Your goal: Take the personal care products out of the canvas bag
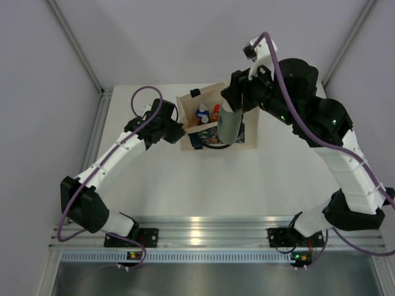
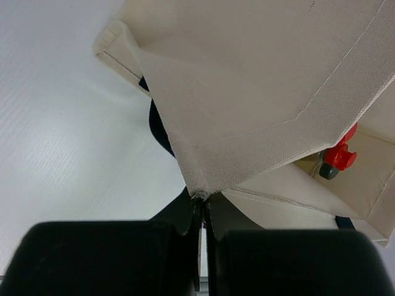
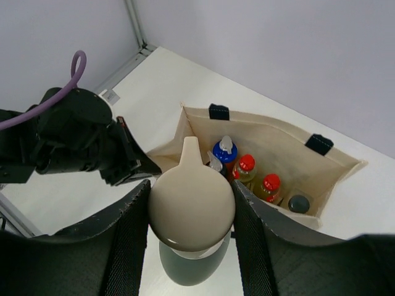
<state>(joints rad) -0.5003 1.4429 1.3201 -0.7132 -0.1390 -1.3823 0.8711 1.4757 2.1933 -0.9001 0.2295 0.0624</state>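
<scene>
The canvas bag point(image 1: 188, 108) stands open at the middle back of the table. My left gripper point(image 2: 202, 198) is shut on the bag's near corner point(image 2: 203, 179), pinching the cloth. My right gripper point(image 3: 191, 192) is shut on a grey-green bottle with a beige cap point(image 3: 191, 209), held upright above the table in front of the bag point(image 3: 271, 132); from above this bottle point(image 1: 229, 126) hangs at the bag's front edge. Inside the bag stand an orange bottle with a blue top point(image 3: 224, 152), two red-capped yellow bottles point(image 3: 246, 164) point(image 3: 271, 183) and a dark-capped one point(image 3: 299, 203).
White walls and metal frame posts point(image 1: 74, 43) close in the table at the back and sides. A black handle point(image 2: 157, 126) of the bag hangs under its corner. The arms' bases sit on the aluminium rail point(image 1: 203, 237) at the near edge.
</scene>
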